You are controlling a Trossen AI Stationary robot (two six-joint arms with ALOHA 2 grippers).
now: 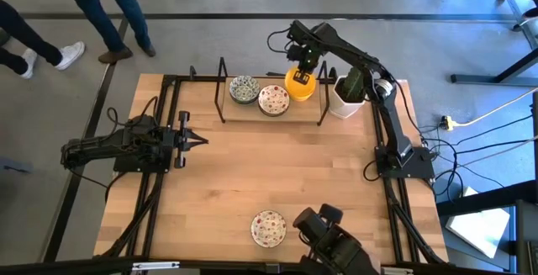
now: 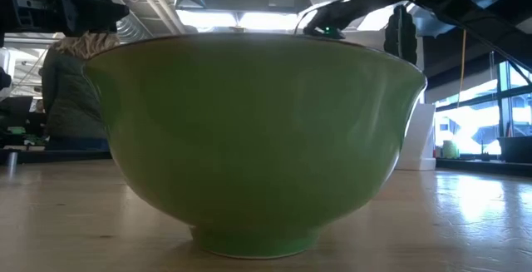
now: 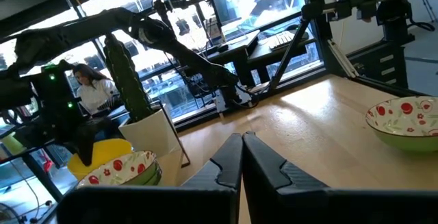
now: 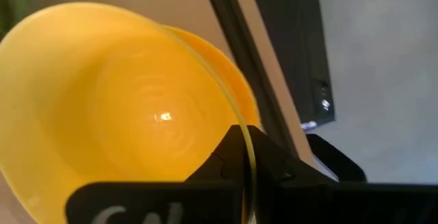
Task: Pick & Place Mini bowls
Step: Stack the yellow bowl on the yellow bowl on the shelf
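Yellow bowl [image 1: 299, 84] rim in outstretched right gripper [image 1: 303, 67], jaws shut

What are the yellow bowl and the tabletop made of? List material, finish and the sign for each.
Yellow bowl: probably glazed ceramic or glossy plastic; a bright glint on its smooth inside, thin rim pinched in the right gripper.
Tabletop: wood, satin; pale planks with visible grain.

The high camera hangs above the table [image 1: 252, 166] looking straight down on both arms, while the low one sits at tabletop level, so near a speckled bowl [image 1: 268, 228] that its green outside fills that view. The left wrist camera faces across the table toward the same bowl; the right wrist camera is pressed close to a yellow bowl [image 4: 130, 94].
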